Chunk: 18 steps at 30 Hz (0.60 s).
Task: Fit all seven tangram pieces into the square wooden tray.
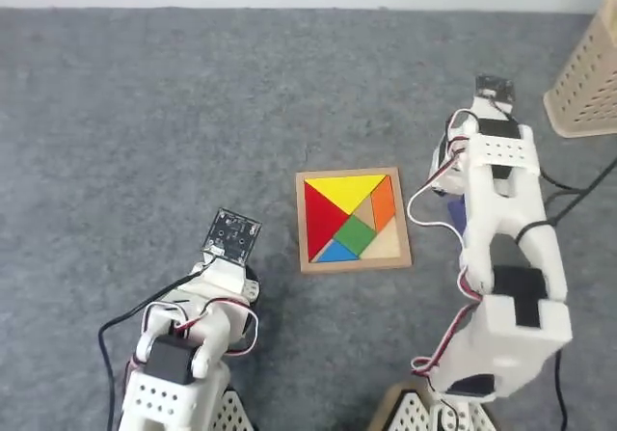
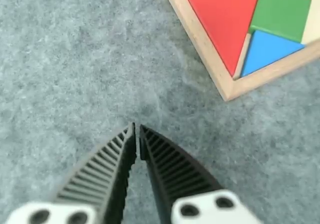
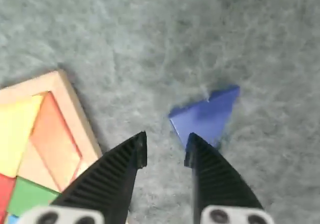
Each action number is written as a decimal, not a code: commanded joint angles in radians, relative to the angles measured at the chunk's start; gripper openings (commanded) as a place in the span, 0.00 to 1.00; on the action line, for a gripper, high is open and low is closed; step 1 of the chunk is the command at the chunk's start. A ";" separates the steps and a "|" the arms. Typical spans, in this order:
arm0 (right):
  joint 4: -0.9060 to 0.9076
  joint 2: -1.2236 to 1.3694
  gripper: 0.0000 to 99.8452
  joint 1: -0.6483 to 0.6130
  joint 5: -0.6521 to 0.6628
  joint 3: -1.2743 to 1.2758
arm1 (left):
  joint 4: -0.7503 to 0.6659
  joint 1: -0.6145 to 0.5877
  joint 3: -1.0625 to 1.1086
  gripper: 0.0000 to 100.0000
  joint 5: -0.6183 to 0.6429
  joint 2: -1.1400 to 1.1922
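Tray: the square wooden tray [image 1: 355, 265] lies flat near the middle of the grey surface [image 1: 145, 113], between your two arms.
Pieces in tray: you see a yellow triangle [image 1: 344, 192] along the far rim and a red triangle [image 1: 321, 221] along the left rim. An orange piece [image 1: 384, 202] is on the right, a green square [image 1: 355, 235] sits near the centre, and a light blue triangle [image 1: 336, 252] and a pale piece [image 1: 384, 248] lie along the near rim.
Wood-coloured patch: a small triangular area [image 1: 363, 214] lies between the orange piece and the green square; you cannot tell whether it is a bare slot or a piece.
Loose piece: a dark blue triangle [image 3: 205, 116] lies flat on the surface, near the tray's right rim but apart from it.
Left tool: your left tool [image 2: 136, 129] hangs over bare surface just off the tray's near-left corner, with its fingers drawn together and holding nothing.
Right tool: your right tool [image 3: 165, 146] has its fingers apart and grips nothing. One fingertip [image 3: 192, 141] is at the edge of the dark blue triangle.
Basket: a beige perforated basket [image 1: 590, 74] stands towards the far-right corner of the surface.
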 commanded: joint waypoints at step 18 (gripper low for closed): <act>-0.004 0.157 0.20 0.122 0.035 -0.052 | 0.006 0.002 -0.019 0.01 0.008 -0.020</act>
